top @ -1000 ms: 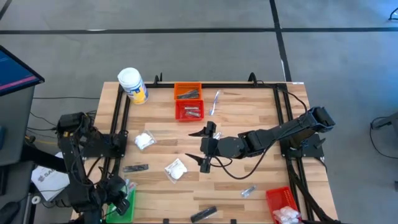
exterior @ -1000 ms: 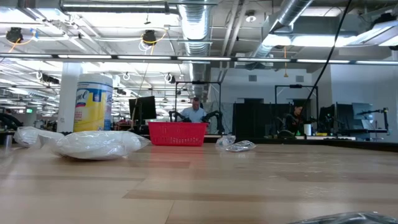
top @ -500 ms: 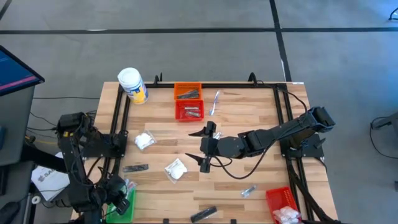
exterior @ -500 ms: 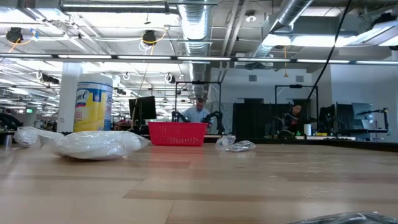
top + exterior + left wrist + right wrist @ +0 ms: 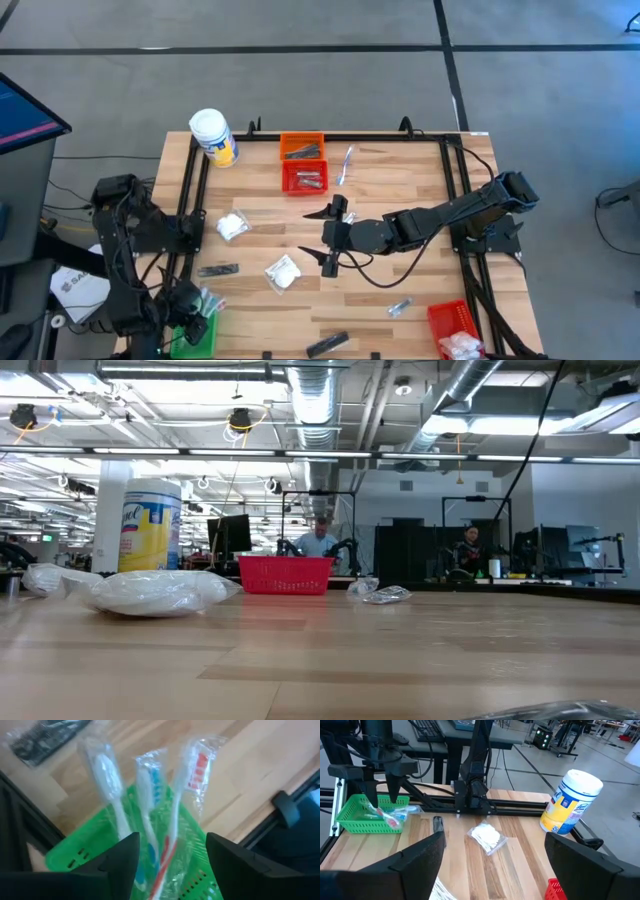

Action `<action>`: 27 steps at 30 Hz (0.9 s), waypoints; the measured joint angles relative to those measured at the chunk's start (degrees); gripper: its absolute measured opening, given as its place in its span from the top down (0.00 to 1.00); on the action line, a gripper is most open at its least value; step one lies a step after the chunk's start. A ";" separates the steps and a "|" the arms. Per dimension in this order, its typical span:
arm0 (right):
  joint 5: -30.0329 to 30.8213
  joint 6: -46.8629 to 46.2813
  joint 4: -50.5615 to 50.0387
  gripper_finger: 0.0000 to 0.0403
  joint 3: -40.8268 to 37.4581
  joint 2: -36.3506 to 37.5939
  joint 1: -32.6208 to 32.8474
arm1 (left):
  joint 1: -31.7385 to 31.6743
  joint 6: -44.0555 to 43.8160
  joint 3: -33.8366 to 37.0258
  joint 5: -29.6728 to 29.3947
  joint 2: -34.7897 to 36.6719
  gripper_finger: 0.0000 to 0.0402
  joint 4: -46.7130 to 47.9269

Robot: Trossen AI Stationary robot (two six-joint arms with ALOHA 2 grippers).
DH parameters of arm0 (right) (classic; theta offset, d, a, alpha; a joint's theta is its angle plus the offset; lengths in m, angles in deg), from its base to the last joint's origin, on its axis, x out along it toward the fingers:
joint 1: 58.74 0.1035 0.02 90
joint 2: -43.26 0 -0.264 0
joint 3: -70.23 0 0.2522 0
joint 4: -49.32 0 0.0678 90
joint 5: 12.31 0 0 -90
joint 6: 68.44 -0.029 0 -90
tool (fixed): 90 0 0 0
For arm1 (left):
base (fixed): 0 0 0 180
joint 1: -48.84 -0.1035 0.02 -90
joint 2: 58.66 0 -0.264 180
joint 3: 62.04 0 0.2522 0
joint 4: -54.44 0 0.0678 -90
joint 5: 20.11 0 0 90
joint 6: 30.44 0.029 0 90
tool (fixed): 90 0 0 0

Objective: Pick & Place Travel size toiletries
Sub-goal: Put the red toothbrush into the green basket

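Sorting partly done. Nearest, left end effector (image 5: pixel 170 851) spread open above green basket (image 5: pixel 80 851), three wrapped toothbrushes (image 5: pixel 150 815) released inside. Farther, right end effector (image 5: pixel 327 234) open, empty, mid-table. White packets (image 5: pixel 232 226), dark tube (image 5: pixel 218 270), foil sachet (image 5: pixel 399 307) still loose on table (image 5: pixel 420 190).

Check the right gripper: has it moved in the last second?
No. In the high view the right gripper sits in the same spot mid-table, just below the red basket, fingers open as before.
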 joint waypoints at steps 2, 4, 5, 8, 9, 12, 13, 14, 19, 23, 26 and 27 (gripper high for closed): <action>0.00 0.00 0.00 0.17 0.00 0.00 0.00 | -0.43 1.11 0.02 0.33 0.24 0.47 0.64; 0.00 0.00 -0.07 0.17 0.00 0.00 0.00 | -0.90 2.55 0.02 0.50 0.25 0.51 0.39; 0.00 0.01 -0.09 0.17 0.00 0.00 0.00 | -1.17 3.70 0.02 0.44 0.25 0.54 0.40; 0.00 -0.01 -0.20 0.17 0.00 0.00 0.00 | -2.92 8.95 0.02 -0.17 0.25 0.66 0.41; 0.00 -0.02 -0.20 0.17 0.00 0.00 0.00 | -3.88 11.72 0.02 -1.06 0.25 0.72 0.40; 0.00 -0.02 -0.20 0.17 0.00 0.00 0.00 | -7.72 21.83 0.02 -3.63 0.25 0.91 -0.05; 0.00 -0.02 -0.19 0.17 0.00 0.00 0.00 | -9.28 25.69 0.02 -4.20 0.25 0.95 -0.59; 0.00 -0.02 -0.20 0.17 0.00 0.00 0.00 | -10.88 29.31 0.02 -4.64 0.25 0.97 -1.07; 0.00 -0.02 -0.17 0.17 0.00 0.00 0.00 | -18.18 45.92 0.02 -4.43 0.27 1.00 -4.43; 0.00 -0.02 -0.19 0.17 0.00 0.00 0.00 | -23.63 54.68 0.02 0.62 0.29 1.00 -4.54; 0.00 -0.02 -0.20 0.17 0.00 0.00 0.00 | -27.13 59.89 0.02 4.99 0.29 1.00 -4.79; 0.00 -0.02 -0.20 0.17 0.00 0.00 0.00 | -28.11 61.42 0.02 6.12 0.29 1.00 -4.82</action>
